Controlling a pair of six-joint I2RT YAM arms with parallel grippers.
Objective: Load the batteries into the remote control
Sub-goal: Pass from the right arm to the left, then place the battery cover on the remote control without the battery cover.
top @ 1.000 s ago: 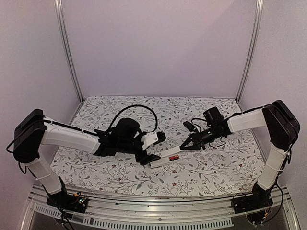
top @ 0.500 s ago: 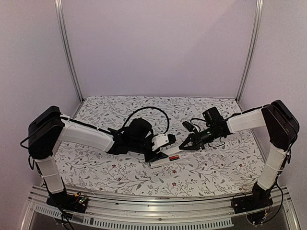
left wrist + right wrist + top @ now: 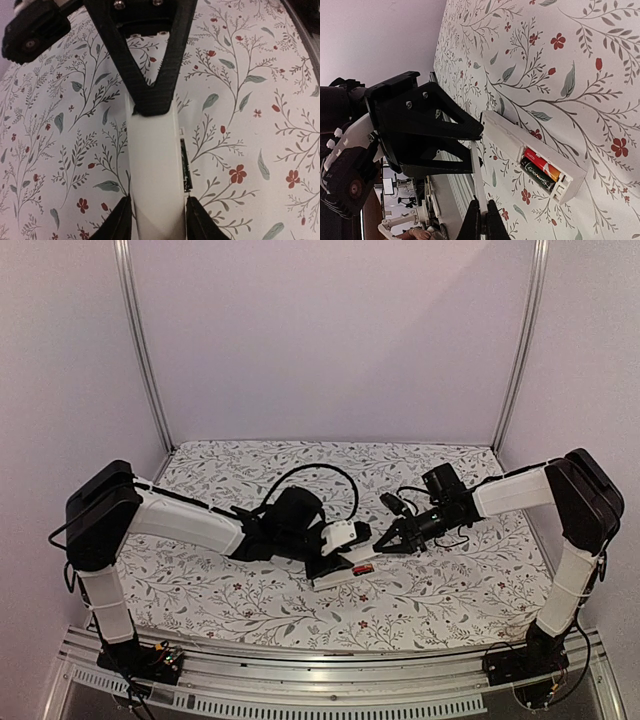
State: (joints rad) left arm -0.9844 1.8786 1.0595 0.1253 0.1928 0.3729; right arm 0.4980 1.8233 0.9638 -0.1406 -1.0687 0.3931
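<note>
The remote control (image 3: 335, 578) lies on the flowered cloth with its compartment open. Two batteries (image 3: 540, 169) sit in it, one red and one black, and show as a red spot from above (image 3: 363, 568). My right gripper (image 3: 481, 220) is shut on one end of the thin white cover strip (image 3: 476, 175) and holds it just over the remote. In the left wrist view the strip (image 3: 155, 170) hides most of the remote; only a dark sliver of battery (image 3: 184, 165) shows. My left gripper (image 3: 159, 225) is still closing its jaws around the strip's other end.
The two grippers (image 3: 328, 562) (image 3: 383, 543) meet tip to tip over the remote, near the middle of the cloth. Black cables loop above the left wrist (image 3: 310, 472). Metal frame posts (image 3: 140, 350) stand at the back corners.
My left arm has reached rightward until its gripper is at the remote's left end and around the strip. The right gripper and the remote have barely moved.
</note>
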